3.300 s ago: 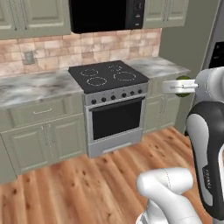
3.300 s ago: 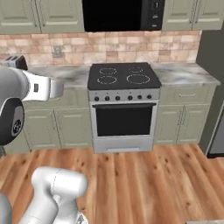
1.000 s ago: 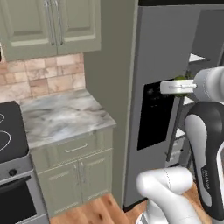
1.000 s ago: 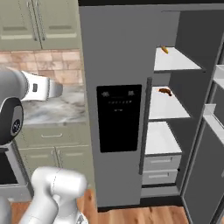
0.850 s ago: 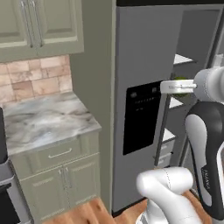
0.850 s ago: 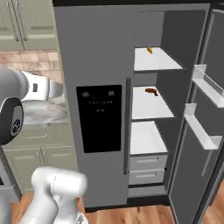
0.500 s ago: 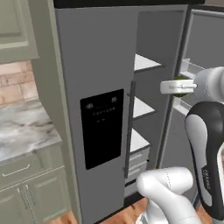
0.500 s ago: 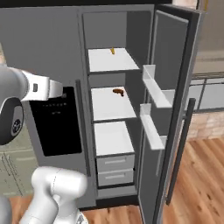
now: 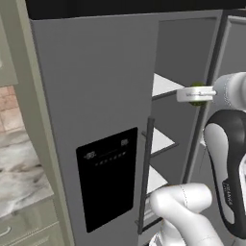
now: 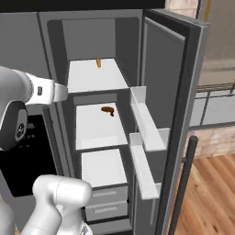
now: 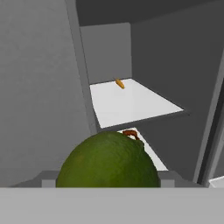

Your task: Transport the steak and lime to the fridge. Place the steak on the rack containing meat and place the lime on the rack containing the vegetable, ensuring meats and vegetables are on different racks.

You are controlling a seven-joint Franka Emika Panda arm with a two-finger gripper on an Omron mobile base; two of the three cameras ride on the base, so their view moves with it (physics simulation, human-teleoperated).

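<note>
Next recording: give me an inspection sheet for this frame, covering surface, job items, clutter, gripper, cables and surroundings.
Surface: white fridge shelves, three stacked above two drawers.
Job's things: lime held in the gripper; fridge with its right door open. A small reddish-brown piece lies on the middle shelf; a small orange item lies on the top shelf.
Clutter: nothing seen.
Grippers: gripper shut on the lime, in front of the open compartment at top-shelf height.
Cables: nothing seen.
Surroundings: black dispenser panel on the closed left door, marble counter, wood floor.
</note>
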